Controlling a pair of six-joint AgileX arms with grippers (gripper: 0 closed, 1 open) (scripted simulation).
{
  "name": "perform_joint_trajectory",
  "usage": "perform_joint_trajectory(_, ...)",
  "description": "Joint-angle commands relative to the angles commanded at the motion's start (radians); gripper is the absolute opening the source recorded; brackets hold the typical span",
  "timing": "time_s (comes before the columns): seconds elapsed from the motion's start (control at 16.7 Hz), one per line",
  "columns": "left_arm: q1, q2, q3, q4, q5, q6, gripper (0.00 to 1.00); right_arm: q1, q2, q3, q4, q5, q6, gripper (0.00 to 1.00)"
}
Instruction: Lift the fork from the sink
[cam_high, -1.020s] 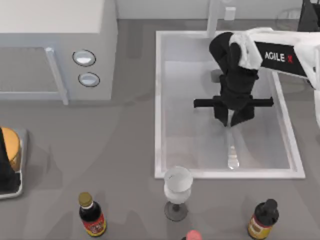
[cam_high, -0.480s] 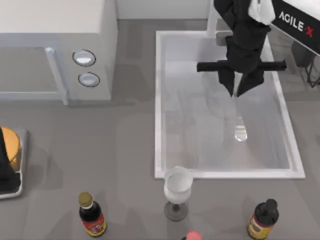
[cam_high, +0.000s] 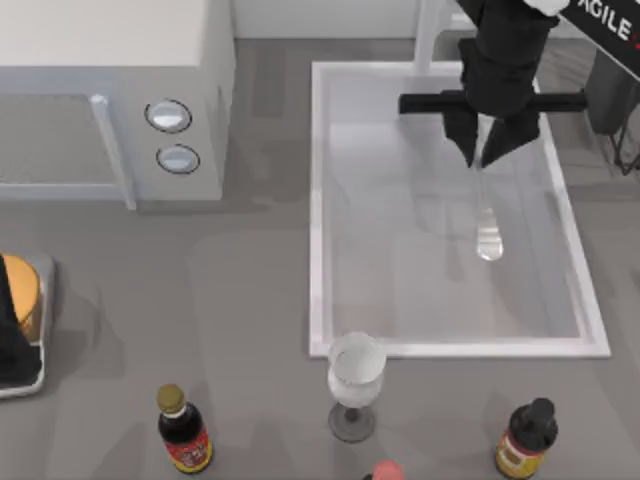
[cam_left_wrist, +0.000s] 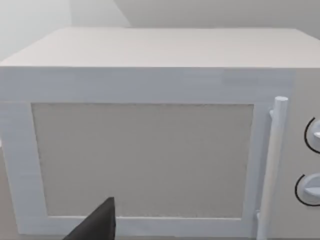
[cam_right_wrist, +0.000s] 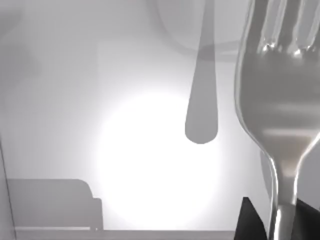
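From above, the right gripper (cam_high: 479, 160) hung over the far end of the sink (cam_high: 318, 200), near its faucet post (cam_high: 428, 35), fingers clamped on the fork (cam_high: 487, 225). The fork dangled below them over the basin, its broad end toward the wine glass (cam_high: 355, 385) outside the near rim.

In the left wrist view, the parked left arm faced the microwave (cam_left_wrist: 150, 150); whether its fingers were together or apart I cannot tell.

In the right wrist view, the fork's (cam_right_wrist: 280, 90) neck ran between the dark fingertips (cam_right_wrist: 250, 222), clear of the sink floor (cam_right_wrist: 125, 165).
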Motion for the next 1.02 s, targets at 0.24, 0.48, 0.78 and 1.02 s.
perform_joint_trajectory(0.24,0.0,0.0,0.0,0.0,0.0,0.0,1.0,-0.031,-0.068,-0.068,0.007,-0.002,-0.032,0.0)
perform_joint_trajectory(0.48,0.0,0.0,0.0,0.0,0.0,0.0,1.0,-0.12,-0.281,-0.301,0.023,-0.007,-0.122,0.0)
perform_joint_trajectory(0.78,0.0,0.0,0.0,0.0,0.0,0.0,1.0,-0.261,-0.626,-0.711,0.044,-0.015,-0.265,0.0)
perform_joint_trajectory(1.02,0.0,0.0,0.0,0.0,0.0,0.0,1.0,-0.352,-0.833,-0.93,0.055,-0.02,-0.358,0.0)
